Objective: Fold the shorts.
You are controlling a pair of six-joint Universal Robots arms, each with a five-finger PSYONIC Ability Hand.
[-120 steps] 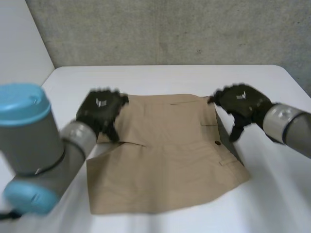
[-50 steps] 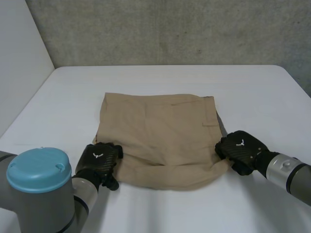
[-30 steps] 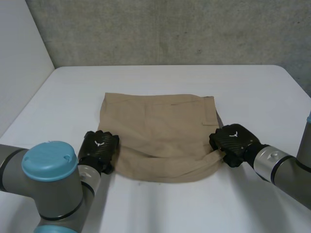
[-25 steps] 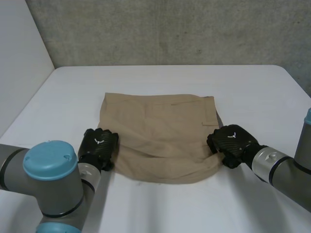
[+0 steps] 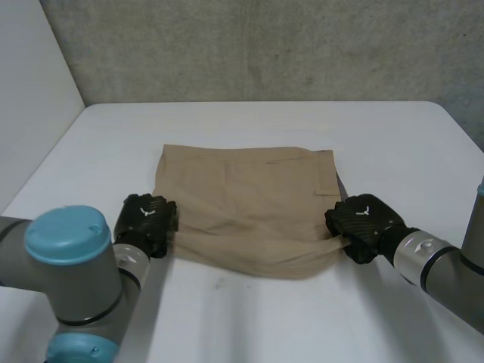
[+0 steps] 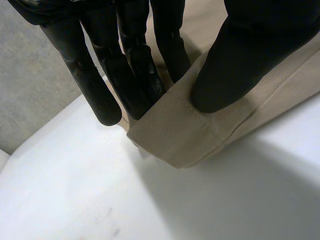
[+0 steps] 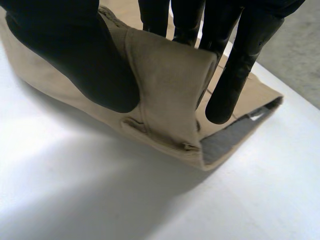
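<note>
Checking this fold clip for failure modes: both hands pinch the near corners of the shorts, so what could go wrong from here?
1. The left hand pinches just the hem at one corner of the shorts; such a shallow grip might slip mid-fold.
2. Between it and the right hand, the lifted edge sags in the middle, so the fold may land wrinkled or uneven.
3. The right hand's corner is bunched, which could leave a crease.

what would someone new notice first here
The tan shorts lie in the middle of the white table, near edge raised and sagging between two black hands. The left hand pinches the near left corner, the right hand the near right corner.
</note>
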